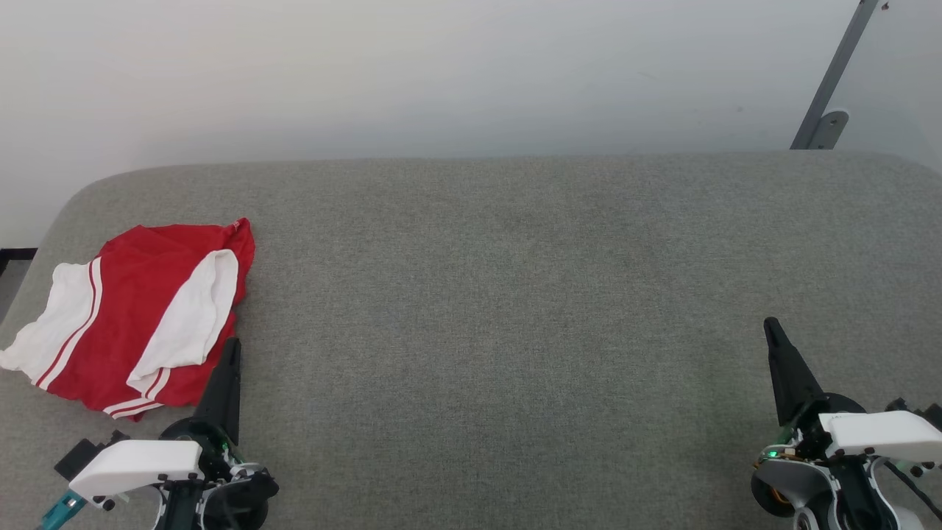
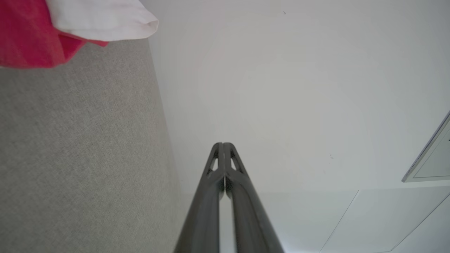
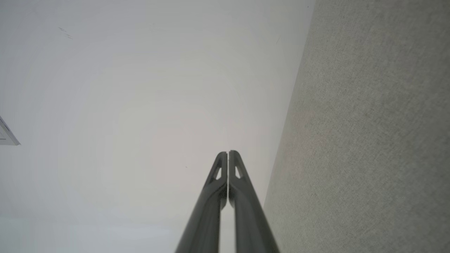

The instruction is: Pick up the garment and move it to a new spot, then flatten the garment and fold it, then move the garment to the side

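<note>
The garment (image 1: 140, 313), a red shirt with white sleeves and striped trim, lies folded at the far left of the grey fabric surface (image 1: 515, 294). My left gripper (image 1: 234, 344) is shut and empty, its tip just right of the garment's lower right edge. In the left wrist view the shut left gripper (image 2: 223, 144) points toward the wall, with a corner of the garment (image 2: 42, 31) at the upper left. My right gripper (image 1: 770, 324) is shut and empty at the lower right, far from the garment. Its tips (image 3: 228, 153) meet in the right wrist view.
A pale wall (image 1: 441, 73) rises behind the grey surface. A grey metal bracket (image 1: 831, 96) leans at the upper right. The surface's rounded left corner (image 1: 66, 206) drops off beside the garment.
</note>
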### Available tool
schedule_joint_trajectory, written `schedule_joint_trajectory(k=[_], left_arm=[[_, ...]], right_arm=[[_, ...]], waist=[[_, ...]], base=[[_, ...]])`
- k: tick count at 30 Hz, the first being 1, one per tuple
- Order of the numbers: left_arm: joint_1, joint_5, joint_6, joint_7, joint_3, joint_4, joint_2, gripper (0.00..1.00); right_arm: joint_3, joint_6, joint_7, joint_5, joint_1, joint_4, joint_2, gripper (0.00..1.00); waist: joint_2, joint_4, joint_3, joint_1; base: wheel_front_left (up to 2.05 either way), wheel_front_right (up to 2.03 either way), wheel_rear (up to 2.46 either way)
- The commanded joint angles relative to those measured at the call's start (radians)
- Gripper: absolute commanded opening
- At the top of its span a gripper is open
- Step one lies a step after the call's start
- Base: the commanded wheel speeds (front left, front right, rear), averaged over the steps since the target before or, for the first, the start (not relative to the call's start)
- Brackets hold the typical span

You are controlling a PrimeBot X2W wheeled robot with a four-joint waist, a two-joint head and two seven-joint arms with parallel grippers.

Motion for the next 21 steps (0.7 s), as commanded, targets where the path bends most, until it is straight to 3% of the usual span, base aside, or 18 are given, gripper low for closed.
schedule_joint_trajectory(k=[1,3,4,10,21], left_arm=[[-0.013,0.002,0.0,0.001,0.0,-0.002,0.002,0.0],[-0.013,0.002,0.0,0.001,0.0,-0.002,0.002,0.0],[0.002,0.0,0.0,0.0,0.0,0.003,0.0,1.0],[0.026,0.005,0.0,-0.005,0.0,0.034,-0.008,1.0],[-0.011,0.116,0.0,-0.067,-0.026,0.051,0.043,1.0]], right_arm=[[0.0,0.0,0.0,0.004,-0.003,0.003,0.001,0.0],[0.0,0.0,0.0,0.004,-0.003,0.003,0.001,0.0],[0.0,0.0,0.0,0.0,0.001,0.003,0.0,1.0],[0.0,0.0,-0.002,-0.001,0.023,0.037,0.004,1.0],[0.033,0.0,-0.046,-0.085,-0.052,0.076,-0.031,1.0]], waist=[[-0.0001,0.0,0.0,0.0],[-0.0001,0.0,0.0,0.0],[-0.0001,0.0,0.0,0.0],[-0.0001,0.0,0.0,0.0],[-0.0001,0.002,0.001,0.0]], base=[[0.0,0.0,0.0],[0.0,0.0,0.0],[0.0,0.0,0.0],[0.0,0.0,0.0],[0.0,0.0,0.0]])
